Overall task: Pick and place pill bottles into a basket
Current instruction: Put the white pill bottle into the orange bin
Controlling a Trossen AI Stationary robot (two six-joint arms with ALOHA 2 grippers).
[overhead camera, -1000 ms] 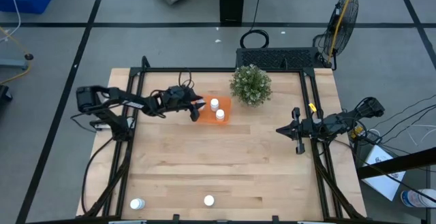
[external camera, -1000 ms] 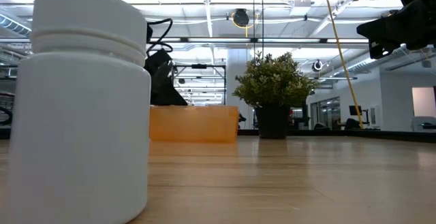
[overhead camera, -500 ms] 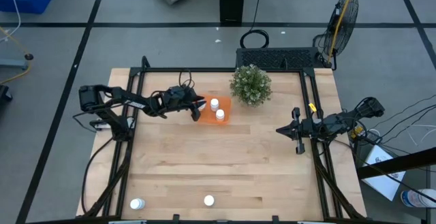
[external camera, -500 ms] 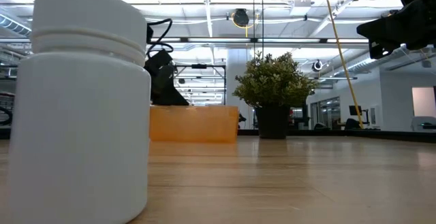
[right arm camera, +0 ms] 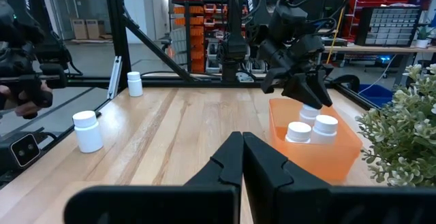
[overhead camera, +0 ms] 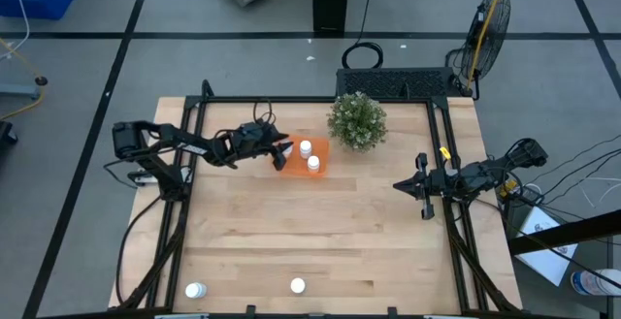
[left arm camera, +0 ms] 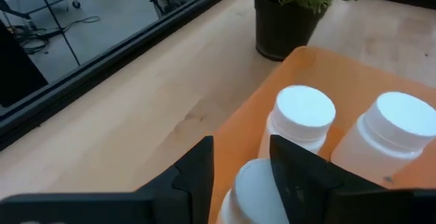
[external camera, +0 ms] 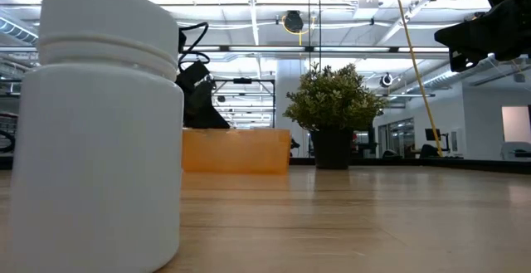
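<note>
The orange basket (overhead camera: 305, 158) stands on the table left of the green plant (overhead camera: 357, 120). Two white pill bottles (overhead camera: 306, 147) (overhead camera: 313, 163) stand in it. My left gripper (overhead camera: 282, 153) is over the basket's left end, part open around a third bottle (left arm camera: 253, 186). Two more bottles (overhead camera: 196, 290) (overhead camera: 298, 285) stand near the table's near edge; one of them fills the left of the low view (external camera: 95, 128). My right gripper (overhead camera: 408, 186) is shut and empty at the table's right side. My left gripper has the third bottle between its two fingers (left arm camera: 199, 173), at the cap end (left arm camera: 248, 173). The fingers slant down from the table's left over the basket. The bottle sits upright inside the basket; whether its base rests on the basket floor is hidden.
The potted plant (external camera: 333, 107) stands just right of the basket at the far edge. A black frame (overhead camera: 320, 100) runs round the table's far and side edges. Bare wood lies between the basket and the two near bottles.
</note>
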